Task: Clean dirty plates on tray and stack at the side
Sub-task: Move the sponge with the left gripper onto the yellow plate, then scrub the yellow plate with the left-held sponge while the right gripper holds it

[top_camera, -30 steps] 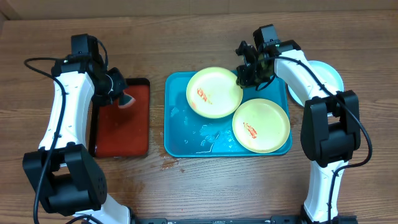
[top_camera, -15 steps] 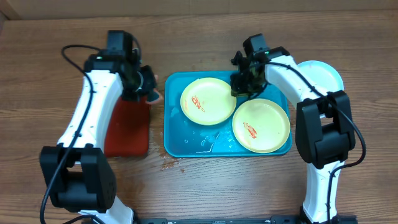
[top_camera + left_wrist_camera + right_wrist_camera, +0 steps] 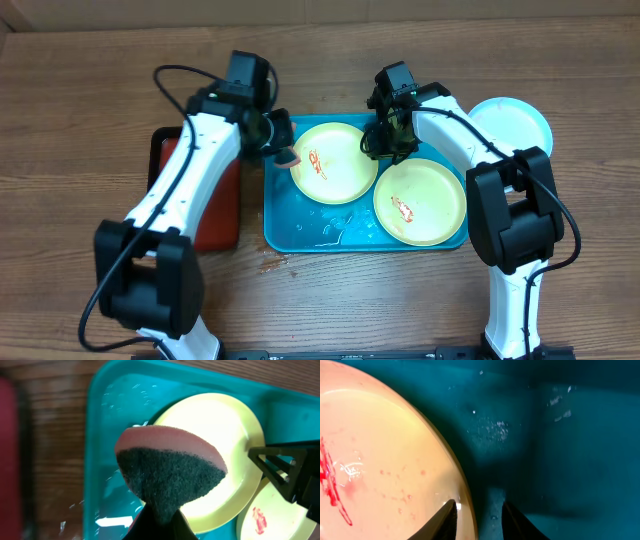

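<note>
A red tray (image 3: 212,218) with a black rim lies at the left of the wooden worktop (image 3: 80,120), partly under the left arm. The left fingers (image 3: 274,140) are clamped on a sponge (image 3: 170,467), pink on top with a dark green scouring face. The sponge hangs over the left part of the turquoise tray (image 3: 300,228), at the left rim of the upper yellow-green plate (image 3: 338,168). Whether the sponge touches that plate cannot be told.

The upper plate lies in the turquoise tray and has a red smear near its left side. The right fingers (image 3: 384,144) are apart and straddle its right rim, one over the pale inside and one outside, with a strip of tray showing between the rim and the outer one. Just beside it, lower right in the same tray, lies a second yellow-green plate (image 3: 425,205) with a red smear at its centre. A light blue plate (image 3: 518,122) rests on the worktop off the turquoise tray's right end.
</note>
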`<state>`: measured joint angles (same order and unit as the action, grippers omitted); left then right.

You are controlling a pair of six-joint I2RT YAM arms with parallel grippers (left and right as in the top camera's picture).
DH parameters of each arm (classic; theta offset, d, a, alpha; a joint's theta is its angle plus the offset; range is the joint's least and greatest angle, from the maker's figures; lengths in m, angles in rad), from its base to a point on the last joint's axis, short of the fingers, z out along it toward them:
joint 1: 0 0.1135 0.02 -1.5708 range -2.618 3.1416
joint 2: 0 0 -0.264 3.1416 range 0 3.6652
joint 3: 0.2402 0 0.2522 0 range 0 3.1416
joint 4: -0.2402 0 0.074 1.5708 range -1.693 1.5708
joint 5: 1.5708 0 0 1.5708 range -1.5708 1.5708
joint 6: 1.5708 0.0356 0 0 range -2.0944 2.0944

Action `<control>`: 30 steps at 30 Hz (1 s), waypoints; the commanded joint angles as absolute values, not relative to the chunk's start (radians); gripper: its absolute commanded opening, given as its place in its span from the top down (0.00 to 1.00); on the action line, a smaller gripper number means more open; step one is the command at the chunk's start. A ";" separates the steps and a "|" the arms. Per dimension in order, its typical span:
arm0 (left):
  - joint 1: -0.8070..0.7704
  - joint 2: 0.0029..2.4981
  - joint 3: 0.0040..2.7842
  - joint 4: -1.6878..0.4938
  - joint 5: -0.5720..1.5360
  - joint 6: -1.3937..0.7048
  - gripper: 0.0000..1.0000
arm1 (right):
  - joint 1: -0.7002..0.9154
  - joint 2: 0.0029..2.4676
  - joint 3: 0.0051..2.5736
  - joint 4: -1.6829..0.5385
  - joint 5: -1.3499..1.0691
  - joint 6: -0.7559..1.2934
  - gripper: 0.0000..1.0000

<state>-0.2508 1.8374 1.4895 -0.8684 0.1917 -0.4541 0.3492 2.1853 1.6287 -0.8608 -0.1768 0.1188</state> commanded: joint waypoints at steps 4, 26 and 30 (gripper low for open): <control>-0.321 1.893 1.509 -0.815 0.208 -0.496 0.96 | 0.353 2.168 1.622 -0.858 -0.170 0.081 0.87; -0.424 2.152 1.509 -0.656 -0.017 -0.580 0.96 | 0.352 2.235 1.622 -0.865 -0.214 0.165 0.96; -0.404 2.143 1.515 -0.707 -0.118 -0.580 0.96 | 0.352 2.235 1.622 -0.865 -0.214 0.165 0.96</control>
